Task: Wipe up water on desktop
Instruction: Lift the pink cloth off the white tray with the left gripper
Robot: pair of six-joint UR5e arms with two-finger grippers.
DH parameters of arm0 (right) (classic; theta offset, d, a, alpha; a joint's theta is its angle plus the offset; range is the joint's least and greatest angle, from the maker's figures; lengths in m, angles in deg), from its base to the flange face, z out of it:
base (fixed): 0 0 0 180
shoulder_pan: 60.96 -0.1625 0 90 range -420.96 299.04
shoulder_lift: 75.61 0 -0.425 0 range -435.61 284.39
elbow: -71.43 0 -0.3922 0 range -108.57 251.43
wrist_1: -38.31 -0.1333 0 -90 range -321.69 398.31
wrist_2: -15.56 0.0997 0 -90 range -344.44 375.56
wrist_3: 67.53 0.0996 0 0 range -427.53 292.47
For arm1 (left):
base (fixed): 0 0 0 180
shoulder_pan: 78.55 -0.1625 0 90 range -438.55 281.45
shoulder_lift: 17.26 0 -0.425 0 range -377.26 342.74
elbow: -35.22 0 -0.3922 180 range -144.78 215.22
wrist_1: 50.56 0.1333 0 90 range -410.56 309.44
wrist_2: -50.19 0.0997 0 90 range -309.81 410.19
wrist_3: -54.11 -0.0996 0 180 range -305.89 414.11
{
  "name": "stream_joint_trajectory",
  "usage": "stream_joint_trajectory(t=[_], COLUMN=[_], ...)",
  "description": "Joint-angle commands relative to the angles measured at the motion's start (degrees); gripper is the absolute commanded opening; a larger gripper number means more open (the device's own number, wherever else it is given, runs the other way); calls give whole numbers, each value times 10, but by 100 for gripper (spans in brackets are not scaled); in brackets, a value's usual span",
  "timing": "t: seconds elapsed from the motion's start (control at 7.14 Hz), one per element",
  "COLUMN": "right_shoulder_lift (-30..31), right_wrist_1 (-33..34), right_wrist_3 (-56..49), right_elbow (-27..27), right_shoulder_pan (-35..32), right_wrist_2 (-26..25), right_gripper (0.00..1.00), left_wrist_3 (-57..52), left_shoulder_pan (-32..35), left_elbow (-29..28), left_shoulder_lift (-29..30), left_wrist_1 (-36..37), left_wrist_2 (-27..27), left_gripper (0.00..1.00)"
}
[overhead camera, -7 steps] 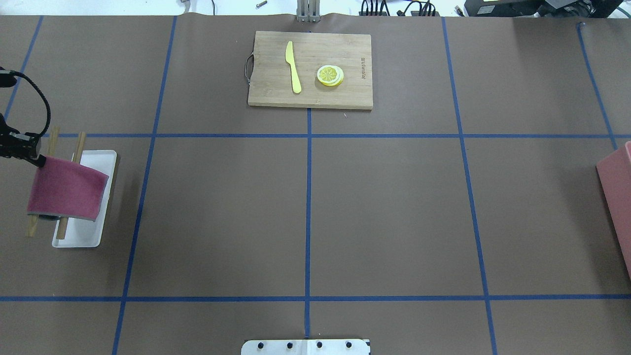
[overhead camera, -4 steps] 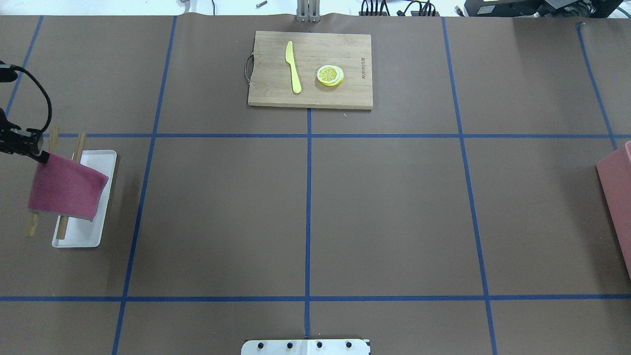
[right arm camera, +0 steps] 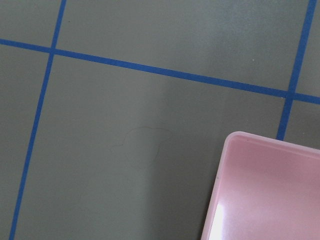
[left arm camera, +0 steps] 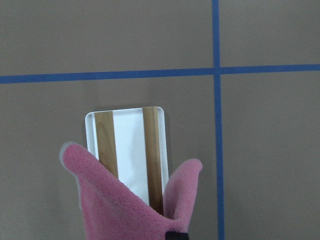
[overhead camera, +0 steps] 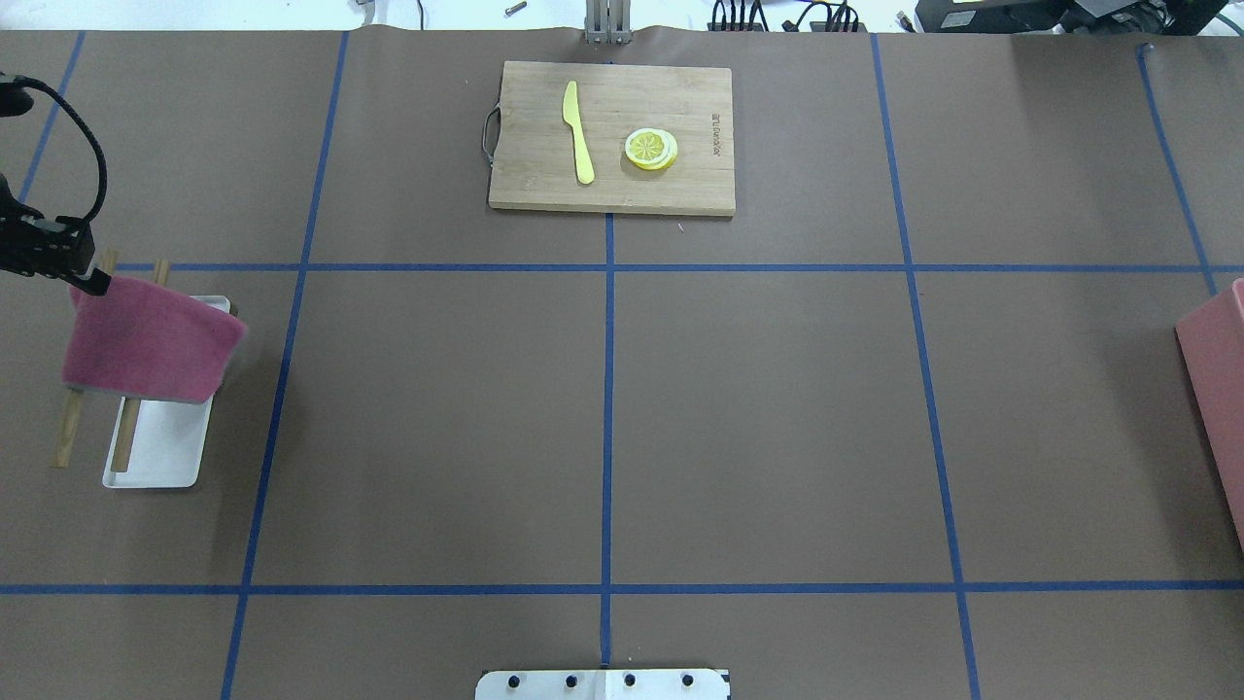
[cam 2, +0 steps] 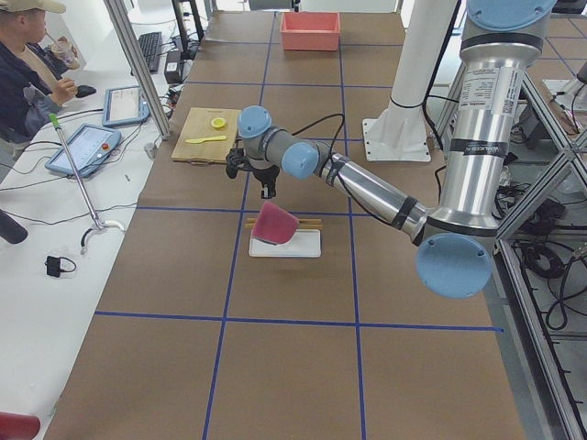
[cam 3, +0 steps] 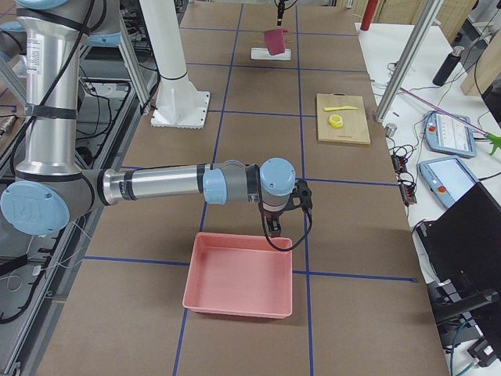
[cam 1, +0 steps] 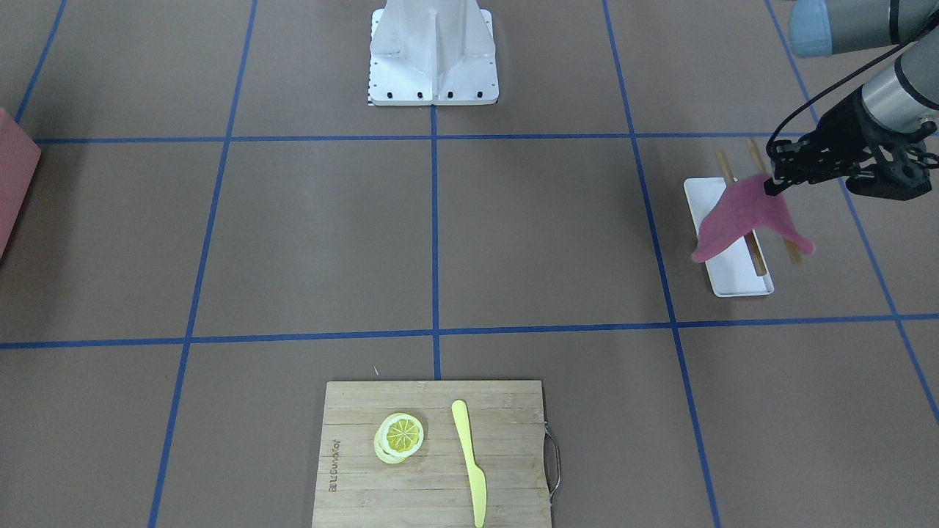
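Note:
The grey-brown desktop (overhead camera: 758, 418) is crossed by blue tape lines. My left gripper (overhead camera: 92, 282) is shut on a corner of a pink cloth (overhead camera: 146, 340) at the far left. The cloth hangs in the air above a white tray (overhead camera: 160, 457). It also shows in the front view (cam 1: 741, 216) under the gripper (cam 1: 770, 185), and in the left wrist view (left arm camera: 125, 205). A faint rounded outline (right arm camera: 142, 145), like a thin puddle, shows on the desktop in the right wrist view. My right gripper (cam 3: 270, 227) hovers by a pink bin (cam 3: 239, 274); I cannot tell if it is open.
Two wooden sticks (overhead camera: 68, 437) lie across the white tray. A bamboo cutting board (overhead camera: 535, 185) at the far middle holds a yellow knife (overhead camera: 578, 131) and a lemon slice (overhead camera: 650, 148). The pink bin (overhead camera: 1220, 369) sits at the right edge. The robot's base plate (overhead camera: 603, 683) is at the near edge.
My left gripper has moved away from the robot with the pink cloth. The cloth has swung out and now covers the tray's far end.

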Motion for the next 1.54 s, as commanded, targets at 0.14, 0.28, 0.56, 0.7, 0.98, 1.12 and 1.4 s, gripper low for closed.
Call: stream_joint_trajectory(t=[0.14,0.28,0.56,0.7,0.98,1.12,1.4], right_shoulder_lift=[-9,-10,-10,-8,-3,-3,-2], right_wrist_1=[-1,-1,-1,-1,-1,-1,-1], right_wrist_3=[47,47,47,47,47,47,47], right_elbow=[-17,-17,-16,-16,-16,-16,-17], right_shoulder_pan=[24,25,25,25,25,26,26], right_wrist_2=[23,23,22,23,22,23,23], right_gripper=[100,100,100,100,100,100,100], left_wrist_3=[14,10,-39,-84,-120,-115,-113], left_shoulder_pan=[4,6,13,13,13,13,10], left_elbow=[10,9,9,9,-7,-35,-69], left_shoulder_lift=[80,75,36,16,-25,-36,-28], left_wrist_1=[92,91,88,88,58,10,-7], left_wrist_2=[-2,2,13,40,52,51,50], left_gripper=[0,0,26,45,65,65,65])
